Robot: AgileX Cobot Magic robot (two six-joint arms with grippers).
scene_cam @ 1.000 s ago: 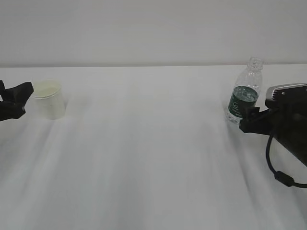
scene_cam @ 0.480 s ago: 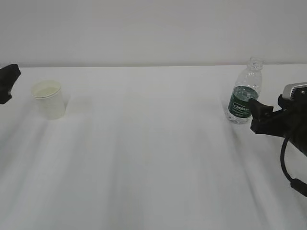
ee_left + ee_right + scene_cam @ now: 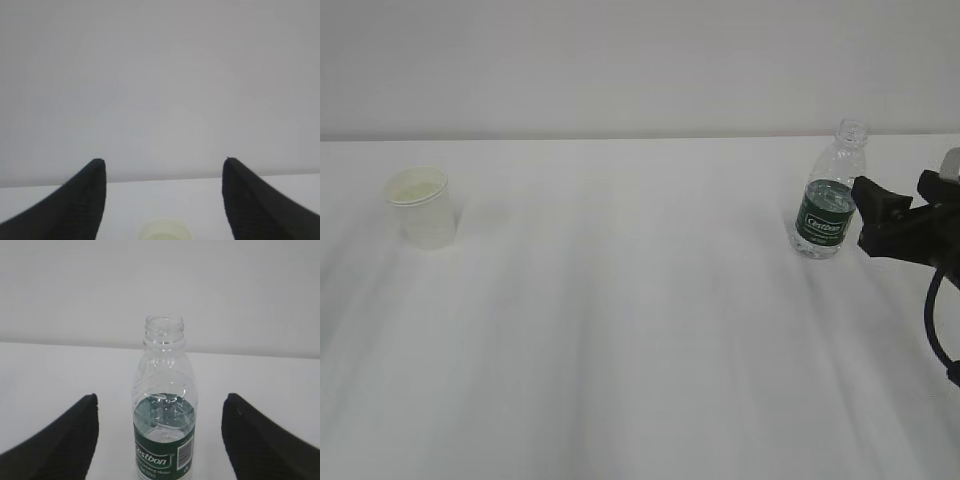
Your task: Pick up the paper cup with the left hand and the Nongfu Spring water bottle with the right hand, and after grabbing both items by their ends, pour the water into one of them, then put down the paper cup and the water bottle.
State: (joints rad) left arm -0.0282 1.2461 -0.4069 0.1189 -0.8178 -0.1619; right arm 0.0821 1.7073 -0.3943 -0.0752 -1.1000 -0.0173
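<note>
White table (image 3: 640, 330) against a plain pale wall (image 3: 640, 60). Paper cup (image 3: 421, 206) stands upright at far left of the table, rolled rim up, pale cream inside, nothing touching it. Left wrist view: only the top of the cup rim shows at the bottom edge, centred between the two black fingers (image 3: 82, 200) of the left hand (image 3: 162, 165), which are spread wide with nothing between them; cup looks apart from both fingers, beyond them. Left hand not visible in the exterior view. C'estbon water bottle (image 3: 831, 194) stands upright at far right of the table, no cap, dark green label with white lettering, water (image 3: 164, 420) filling roughly the lower half. Right hand (image 3: 895, 215) sits just right of the bottle at label height, near it but not touching. Right wrist view: its fingers (image 3: 70, 440) spread wide either side of the bottle, clear gaps on both sides, so jaws apart and gripping nothing. Black cable (image 3: 935, 325) hangs below the right hand at the right edge.
</note>
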